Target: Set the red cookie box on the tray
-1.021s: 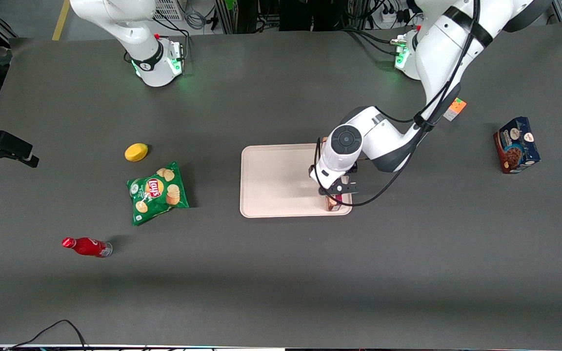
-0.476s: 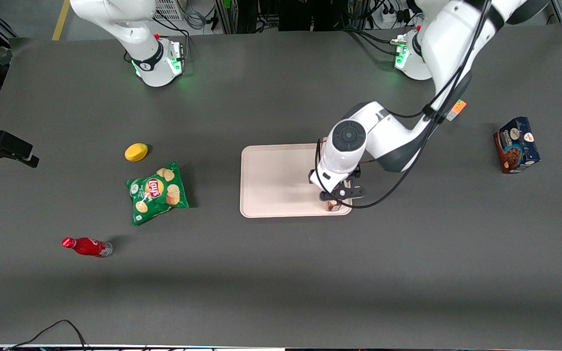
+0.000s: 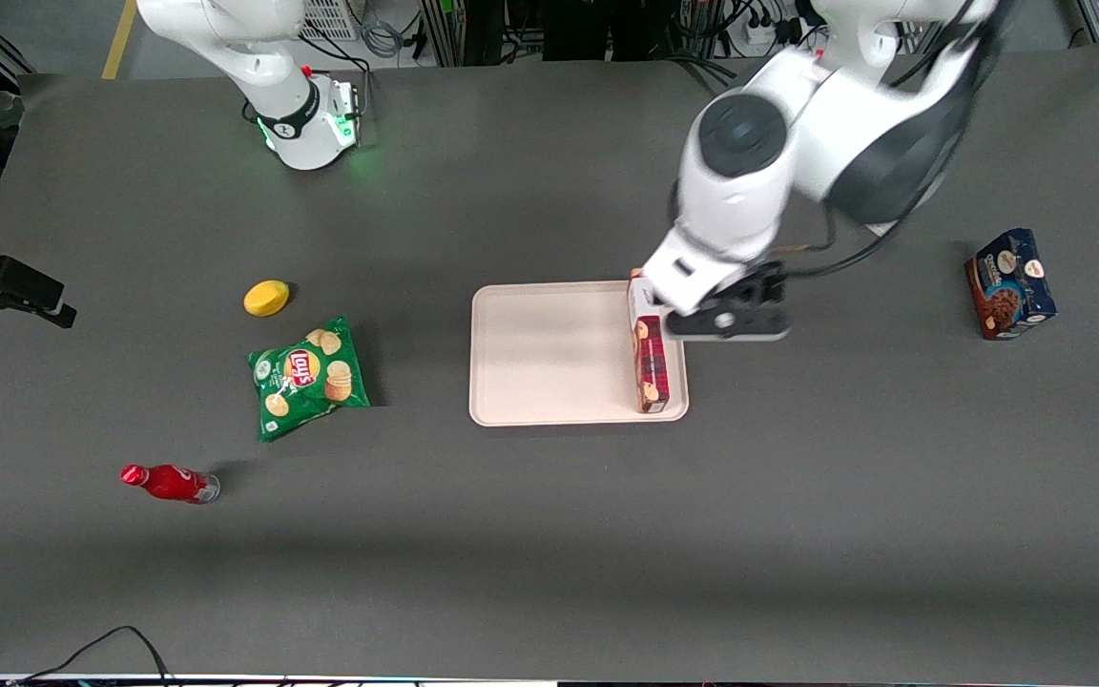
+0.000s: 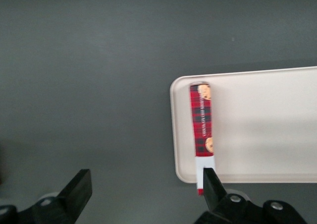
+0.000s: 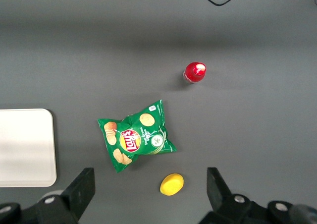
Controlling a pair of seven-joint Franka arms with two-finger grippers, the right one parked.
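The red cookie box [image 3: 651, 367] lies on its narrow side on the tray [image 3: 549, 353], along the tray edge nearest the working arm's end. Its white-label end is at the tray rim farther from the front camera. My left gripper [image 3: 729, 324] is raised above the table, over that white end and the tray's edge, open and holding nothing. In the left wrist view the red cookie box [image 4: 201, 130] rests on the tray [image 4: 262, 125], well below the open gripper [image 4: 146, 179], with one fingertip [image 4: 210, 179] over the white end.
A blue-and-brown cookie box [image 3: 1010, 283] stands toward the working arm's end. Toward the parked arm's end lie a green chips bag [image 3: 308, 375], a yellow lemon [image 3: 265, 298] and a red bottle [image 3: 168, 483].
The gripper was low over the red cookie box on the tray. It has let go, risen high and shifted a little toward the working arm's end. The box stays on the tray.
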